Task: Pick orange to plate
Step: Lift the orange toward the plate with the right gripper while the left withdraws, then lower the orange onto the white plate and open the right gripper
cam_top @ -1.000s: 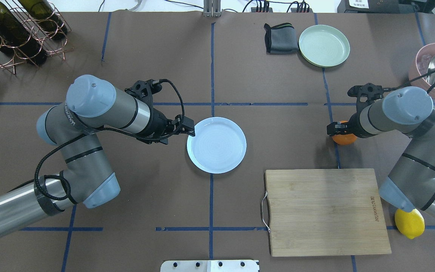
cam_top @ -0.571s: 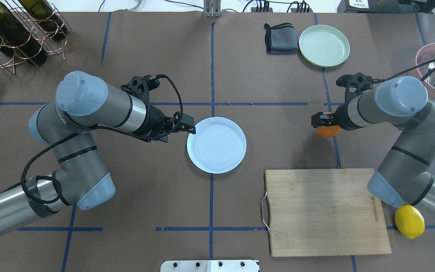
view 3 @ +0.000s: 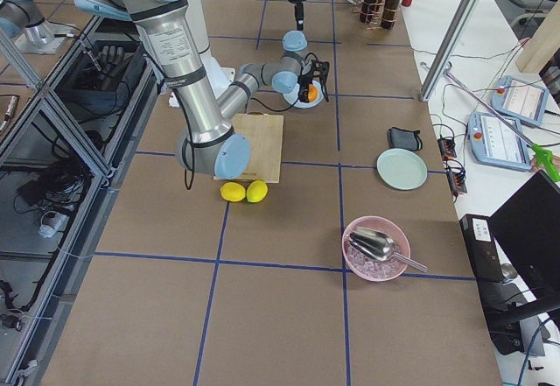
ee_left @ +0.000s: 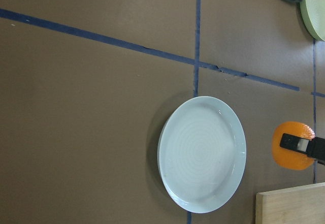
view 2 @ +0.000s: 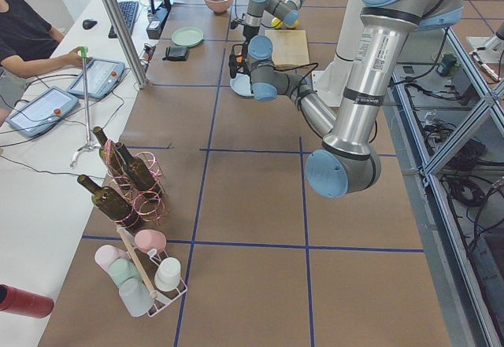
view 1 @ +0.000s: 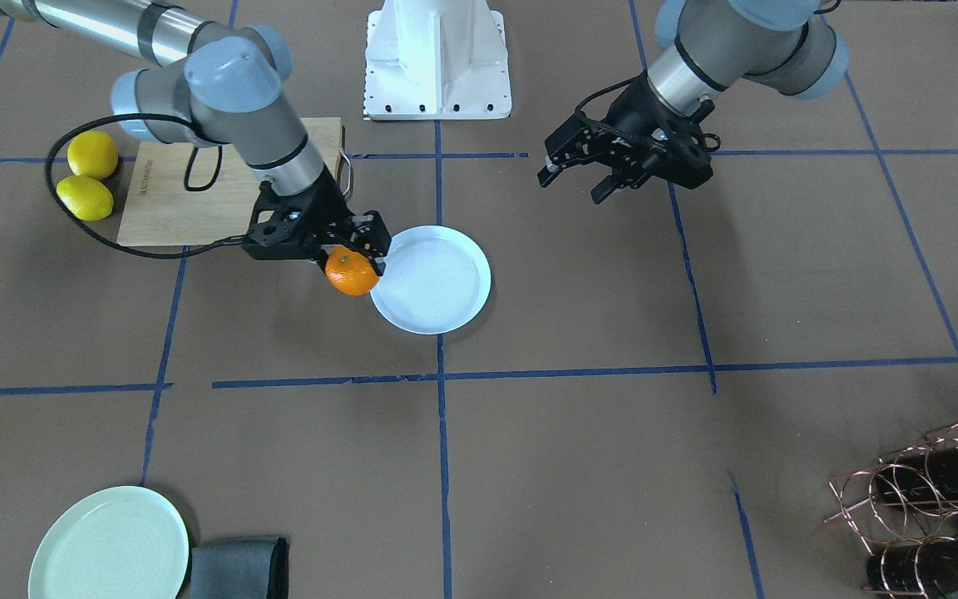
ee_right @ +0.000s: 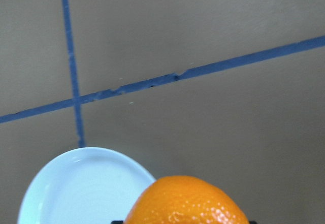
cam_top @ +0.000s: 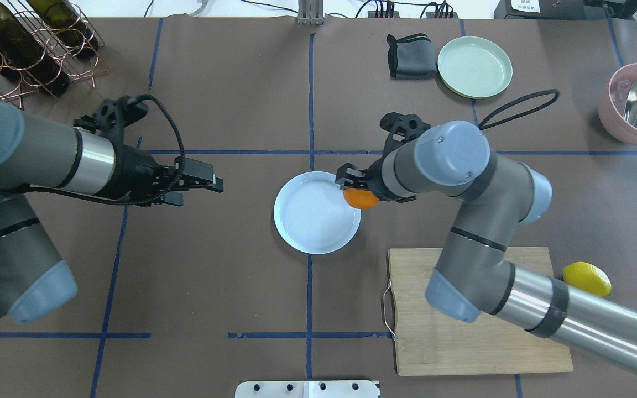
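The orange [cam_top: 360, 199] hangs above the table at the right rim of the white plate [cam_top: 313, 215], with my right gripper [cam_top: 354, 187] shut on it. The front view shows the orange [view 1: 352, 274] beside the plate's [view 1: 437, 287] edge under the right gripper [view 1: 350, 252]. In the right wrist view the orange [ee_right: 188, 203] fills the bottom, with the plate [ee_right: 81, 188] at lower left. My left gripper [cam_top: 201, 192] is open and holds nothing, well left of the plate; it also shows in the front view [view 1: 572, 185]. The left wrist view shows the plate [ee_left: 203, 155] and the orange [ee_left: 290, 161].
A wooden cutting board [cam_top: 479, 331] lies under my right arm, with a lemon [cam_top: 586, 278] beside it. At the back are a mint-green plate [cam_top: 474, 66], a grey cloth [cam_top: 411, 55], a pink bowl [cam_top: 617, 124] with a scoop, and a bottle rack [cam_top: 25, 44].
My right arm has carried the orange leftward from the table's right side to the white plate's rim. My left arm has drawn back to the left, away from the plate.
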Robot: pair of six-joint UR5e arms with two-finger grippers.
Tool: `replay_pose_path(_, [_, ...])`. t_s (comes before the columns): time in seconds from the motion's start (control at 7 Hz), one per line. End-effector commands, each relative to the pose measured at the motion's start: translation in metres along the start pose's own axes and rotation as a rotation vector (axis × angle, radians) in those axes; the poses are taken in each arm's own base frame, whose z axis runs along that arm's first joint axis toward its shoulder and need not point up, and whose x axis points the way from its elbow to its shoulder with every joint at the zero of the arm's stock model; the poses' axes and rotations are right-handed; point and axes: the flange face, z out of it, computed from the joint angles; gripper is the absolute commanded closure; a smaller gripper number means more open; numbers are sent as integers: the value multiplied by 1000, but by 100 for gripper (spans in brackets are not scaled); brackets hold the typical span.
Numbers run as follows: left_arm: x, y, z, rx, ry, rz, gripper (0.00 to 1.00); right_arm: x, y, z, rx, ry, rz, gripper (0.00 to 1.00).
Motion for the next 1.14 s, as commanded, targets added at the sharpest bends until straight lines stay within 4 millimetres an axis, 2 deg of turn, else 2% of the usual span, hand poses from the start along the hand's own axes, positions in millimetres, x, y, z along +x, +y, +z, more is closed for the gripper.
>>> replay_pose_path(0.0, [-63,-13,-41,41,-25,-37,1,-51,34,33,35,-1,18,100])
replay_pose_path(0.14, [-85,-11,-49,54,-21,-38,1,-48,34,40,46,14,17,100])
replay_pose_path(0.29, [-89,-10,-51,54,-16,-35,1,-44,37,44,44,27,15,100])
replay_pose_path(0.57, [-83,-11,-51,55,-8,-30,1,-32,41,60,35,64,6,100])
replay_pose_path(0.71, [-80,-11,-51,56,-3,-26,0,-33,44,64,33,68,4,82])
replay_pose_path(1.0, [-80,-11,-52,58,-3,-27,1,-33,45,64,33,68,1,4])
